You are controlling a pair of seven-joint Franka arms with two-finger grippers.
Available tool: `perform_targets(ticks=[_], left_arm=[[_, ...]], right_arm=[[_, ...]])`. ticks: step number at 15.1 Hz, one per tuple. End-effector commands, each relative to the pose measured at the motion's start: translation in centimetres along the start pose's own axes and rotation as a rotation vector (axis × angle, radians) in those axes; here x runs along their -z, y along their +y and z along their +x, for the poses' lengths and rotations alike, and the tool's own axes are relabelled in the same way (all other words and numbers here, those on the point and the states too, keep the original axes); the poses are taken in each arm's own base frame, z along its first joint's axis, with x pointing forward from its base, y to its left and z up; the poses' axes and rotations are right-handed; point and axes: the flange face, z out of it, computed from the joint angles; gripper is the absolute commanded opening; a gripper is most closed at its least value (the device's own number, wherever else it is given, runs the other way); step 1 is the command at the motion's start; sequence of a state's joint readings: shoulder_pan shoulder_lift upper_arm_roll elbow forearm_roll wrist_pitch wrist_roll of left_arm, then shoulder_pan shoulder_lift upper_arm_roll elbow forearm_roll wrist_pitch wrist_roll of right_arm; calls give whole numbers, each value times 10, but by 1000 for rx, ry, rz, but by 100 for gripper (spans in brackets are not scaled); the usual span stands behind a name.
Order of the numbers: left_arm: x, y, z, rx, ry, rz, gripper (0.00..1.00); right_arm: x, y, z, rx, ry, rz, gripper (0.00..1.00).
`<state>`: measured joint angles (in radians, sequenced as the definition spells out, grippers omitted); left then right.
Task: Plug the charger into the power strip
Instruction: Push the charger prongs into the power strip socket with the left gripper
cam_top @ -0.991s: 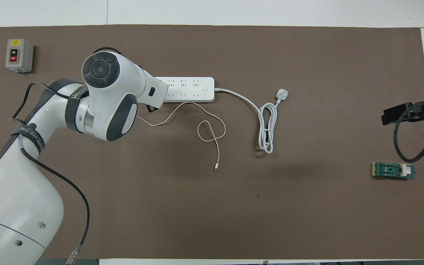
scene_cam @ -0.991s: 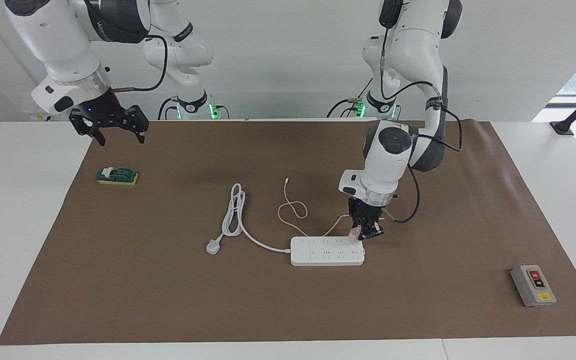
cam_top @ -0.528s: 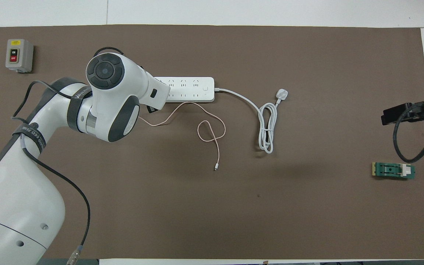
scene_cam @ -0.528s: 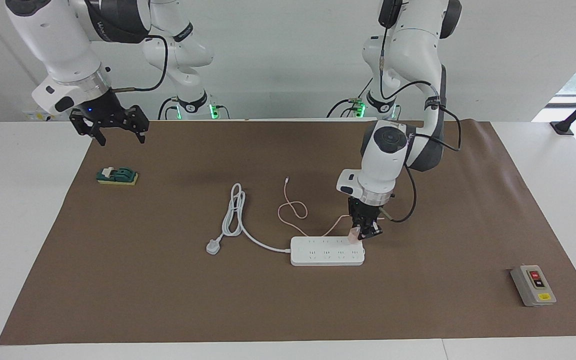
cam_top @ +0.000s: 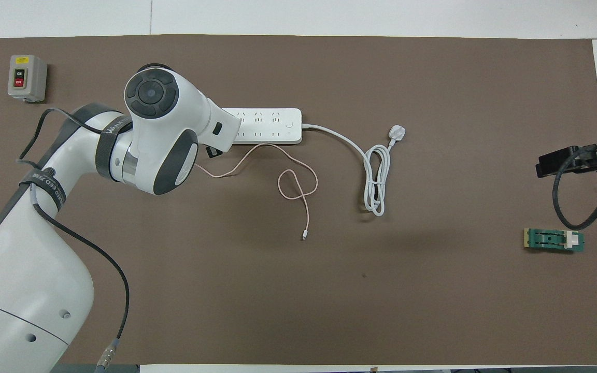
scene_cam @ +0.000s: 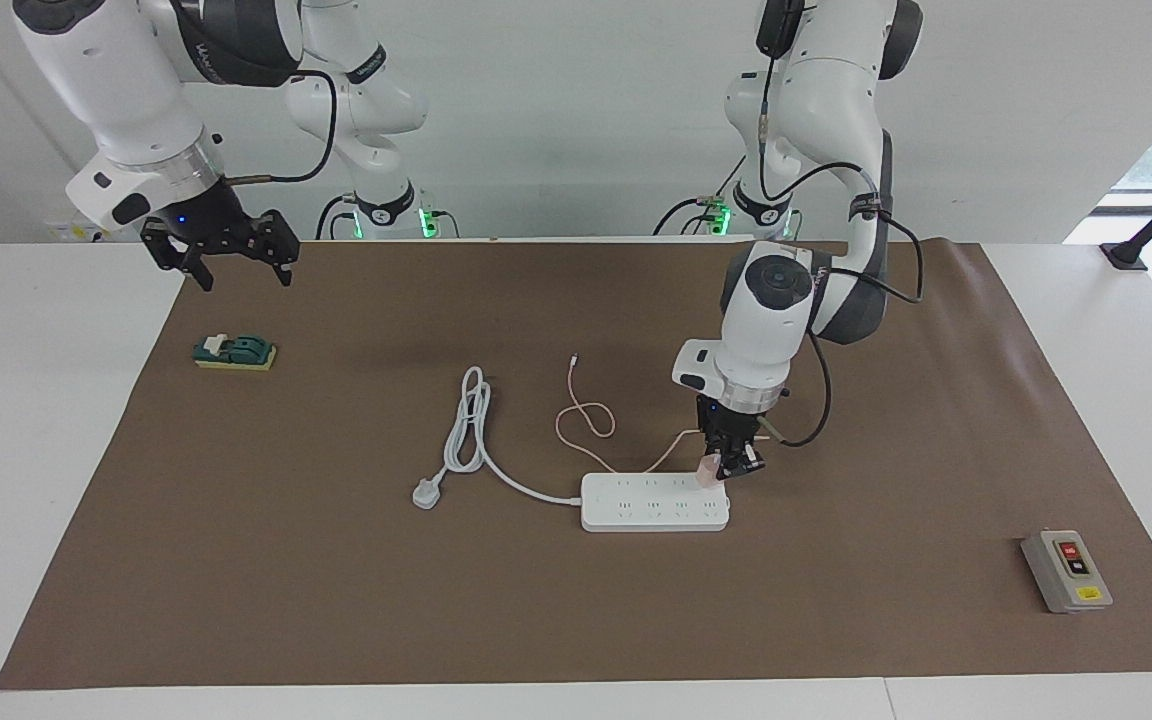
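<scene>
The white power strip [scene_cam: 636, 505] lies flat on the brown mat, also plain in the overhead view [cam_top: 267, 124]. My left gripper [scene_cam: 726, 468] points down over the strip's end toward the left arm's end of the table, shut on the pale-pink charger [scene_cam: 707, 470]. The charger's lower edge meets the strip's top; I cannot tell whether its pins are in. Its thin pink cable [scene_cam: 584, 420] loops over the mat nearer to the robots [cam_top: 298, 181]. From overhead the left wrist hides the charger. My right gripper [scene_cam: 236, 262] hangs open and waits above the right arm's end of the mat.
The strip's thick white cord ends in a three-pin plug [scene_cam: 425, 493] toward the right arm's end. A green part on a yellow base [scene_cam: 234, 352] lies below the right gripper. A grey switch box [scene_cam: 1066, 570] stands at the mat's corner farthest from the robots.
The left arm's wrist has shifted slightly and stands a little more upright, with the charger still at the strip's end. The right arm has barely moved.
</scene>
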<state>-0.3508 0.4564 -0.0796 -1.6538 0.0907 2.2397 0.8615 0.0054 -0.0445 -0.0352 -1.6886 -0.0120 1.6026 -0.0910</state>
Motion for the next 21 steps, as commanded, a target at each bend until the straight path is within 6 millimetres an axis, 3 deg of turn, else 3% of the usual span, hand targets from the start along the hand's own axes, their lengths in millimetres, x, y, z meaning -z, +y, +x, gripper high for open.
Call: perform_targets(ticks=[1,6,21], left_arm=[[-22,-16,-1,-36,-37,-2,0],[-24,-35,0,-73,-24,15,0],[-29,-6,17,-112,-23,-109,0]], right_arm=[[1,0,-10,-1,-12,-14,100],[0,-2,-9,2,-12,-15,100],[2,1,-9,0,-9,-15,100]])
